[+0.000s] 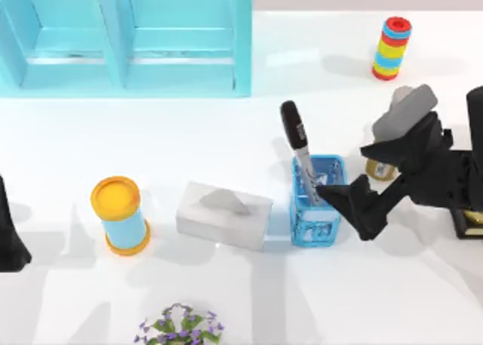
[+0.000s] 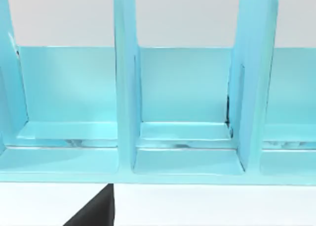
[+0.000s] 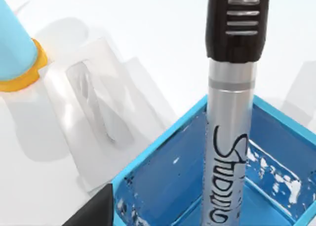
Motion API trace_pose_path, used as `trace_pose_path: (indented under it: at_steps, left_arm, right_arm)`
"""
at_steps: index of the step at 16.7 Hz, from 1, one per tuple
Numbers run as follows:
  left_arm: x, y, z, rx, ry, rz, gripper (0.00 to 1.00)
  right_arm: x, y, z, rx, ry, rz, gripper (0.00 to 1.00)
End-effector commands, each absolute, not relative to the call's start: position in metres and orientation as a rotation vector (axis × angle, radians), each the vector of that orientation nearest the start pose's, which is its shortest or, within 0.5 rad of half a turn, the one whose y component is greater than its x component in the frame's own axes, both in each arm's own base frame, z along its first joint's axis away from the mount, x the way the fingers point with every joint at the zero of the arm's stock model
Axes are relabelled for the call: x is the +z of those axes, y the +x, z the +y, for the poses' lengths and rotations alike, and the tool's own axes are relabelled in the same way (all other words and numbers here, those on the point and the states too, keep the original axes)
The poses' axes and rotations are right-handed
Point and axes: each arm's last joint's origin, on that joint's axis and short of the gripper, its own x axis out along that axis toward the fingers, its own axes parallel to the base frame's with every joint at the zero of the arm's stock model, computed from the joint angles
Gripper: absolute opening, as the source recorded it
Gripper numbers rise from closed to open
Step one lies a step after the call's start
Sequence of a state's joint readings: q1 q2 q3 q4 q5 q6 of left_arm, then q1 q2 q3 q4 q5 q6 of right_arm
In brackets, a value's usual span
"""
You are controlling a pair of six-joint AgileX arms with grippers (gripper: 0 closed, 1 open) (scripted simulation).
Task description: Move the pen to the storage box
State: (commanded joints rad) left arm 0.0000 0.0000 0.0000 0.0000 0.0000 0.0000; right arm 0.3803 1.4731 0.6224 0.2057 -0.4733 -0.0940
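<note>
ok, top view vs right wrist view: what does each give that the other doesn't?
Top view adds: the cyan shelf, ring stack, flowers, the right end effector at the box, and the left arm at the table's left edge.
Right wrist view adds: black lettering on the pen barrel and its ribbed cap.
Shared: the pen standing in the blue storage box, the tissue box, the yellow-lidded cylinder.

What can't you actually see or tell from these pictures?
- Whether the right pincer is shut on the pen or open: in the top view its fingers blend together at the storage box.
- The pen's lower end: both the top and right wrist views lose it inside the box.
- The left arm: the top view's left edge cuts it off.
- The yellowish object behind the right arm: mostly covered.
</note>
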Motion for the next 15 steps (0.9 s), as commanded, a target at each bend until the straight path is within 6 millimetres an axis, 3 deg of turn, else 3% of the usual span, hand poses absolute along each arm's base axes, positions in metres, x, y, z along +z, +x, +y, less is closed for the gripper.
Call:
trace_pose_path:
  at_steps: [8,14,15]
  left_arm:
    - [0.160,0.106,-0.001,0.000,0.000,0.000,1.00]
    - [0.160,0.106,-0.001,0.000,0.000,0.000,1.00]
    - [0.160,0.106,-0.001,0.000,0.000,0.000,1.00]
  right_arm:
    - [0.119,0.291,0.173,0.864,-0.065,0.626,1.00]
    - [0.115,0.294,0.177,0.859,-0.063,0.622,1.00]
    - [0.115,0.294,0.177,0.859,-0.063,0.622,0.92]
